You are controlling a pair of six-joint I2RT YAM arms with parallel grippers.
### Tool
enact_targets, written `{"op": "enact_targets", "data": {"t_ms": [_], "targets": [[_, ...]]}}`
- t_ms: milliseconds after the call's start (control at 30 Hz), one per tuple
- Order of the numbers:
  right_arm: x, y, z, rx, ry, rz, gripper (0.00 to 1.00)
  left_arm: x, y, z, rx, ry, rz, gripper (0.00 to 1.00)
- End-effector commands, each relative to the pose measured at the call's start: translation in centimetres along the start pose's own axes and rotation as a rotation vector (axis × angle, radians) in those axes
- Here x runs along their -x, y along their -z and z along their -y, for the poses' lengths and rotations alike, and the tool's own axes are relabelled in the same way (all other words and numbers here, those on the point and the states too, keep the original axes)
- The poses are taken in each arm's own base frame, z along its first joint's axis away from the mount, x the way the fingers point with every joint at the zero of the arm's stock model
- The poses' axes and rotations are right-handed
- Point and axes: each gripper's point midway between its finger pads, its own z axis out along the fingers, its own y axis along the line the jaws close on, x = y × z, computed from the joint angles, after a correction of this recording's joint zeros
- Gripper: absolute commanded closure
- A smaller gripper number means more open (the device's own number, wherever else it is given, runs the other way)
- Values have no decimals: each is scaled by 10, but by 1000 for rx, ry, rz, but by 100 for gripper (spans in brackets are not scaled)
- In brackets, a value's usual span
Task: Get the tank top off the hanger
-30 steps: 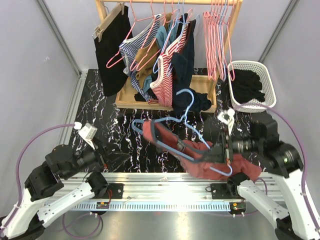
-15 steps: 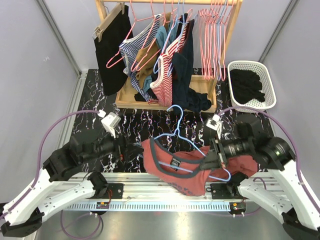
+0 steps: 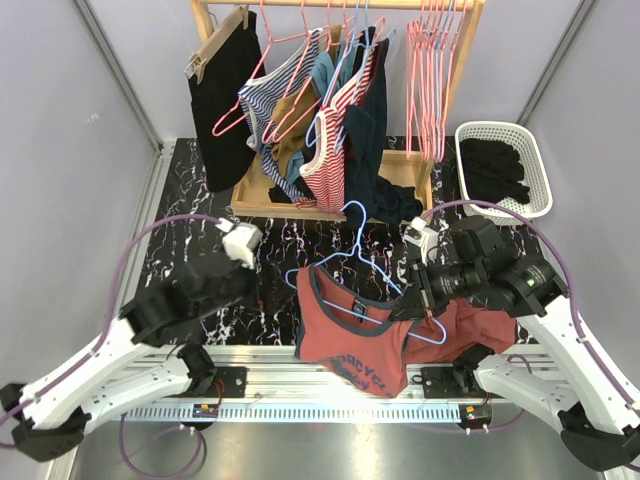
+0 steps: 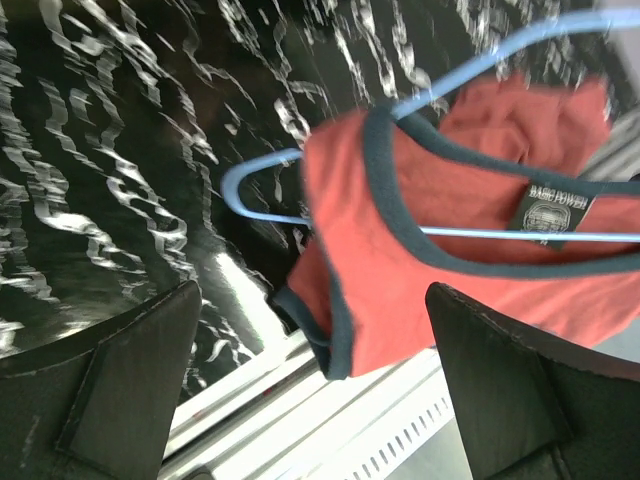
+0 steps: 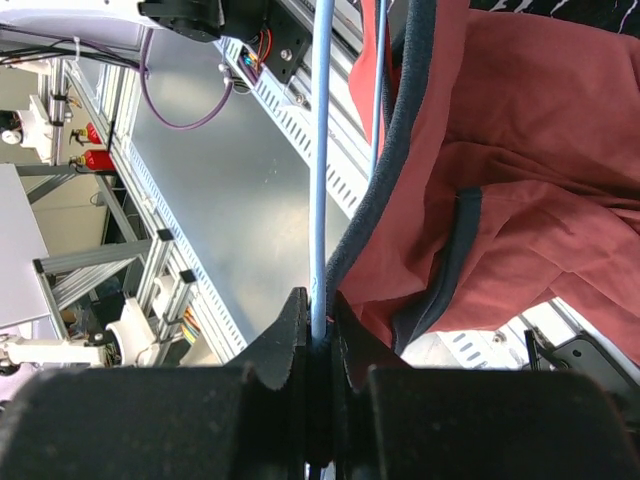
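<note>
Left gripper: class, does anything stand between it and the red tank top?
Nothing visible does. The open left gripper faces the tank top across the table, and its wrist view shows the cloth unobstructed. The right gripper holds the hanger clamped at the top's other side.

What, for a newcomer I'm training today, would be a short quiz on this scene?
1. True or false: the right jaws are shut on the blue hanger.
2. The red tank top is: A) gripped by the left jaws, B) threaded on the hanger, C) lying free of the hanger.
3. What do the left jaws hold?
Key: 1 true; 2 B; 3 nothing, they stand open.
</note>
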Motion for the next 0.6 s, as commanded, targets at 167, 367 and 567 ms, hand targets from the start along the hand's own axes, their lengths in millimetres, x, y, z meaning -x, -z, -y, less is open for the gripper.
{"op": "enact_targets", "data": {"t_ms": [167, 367, 567], "targets": [[22, -2, -12, 33, 53, 66, 100, 8, -47, 52, -68, -46, -8, 1], [20, -2, -15, 46, 66, 69, 100, 6, -70, 47, 10, -89, -36, 22], [11, 2, -12, 31, 72, 64, 100, 7, -71, 33, 91, -117, -41, 100]]}}
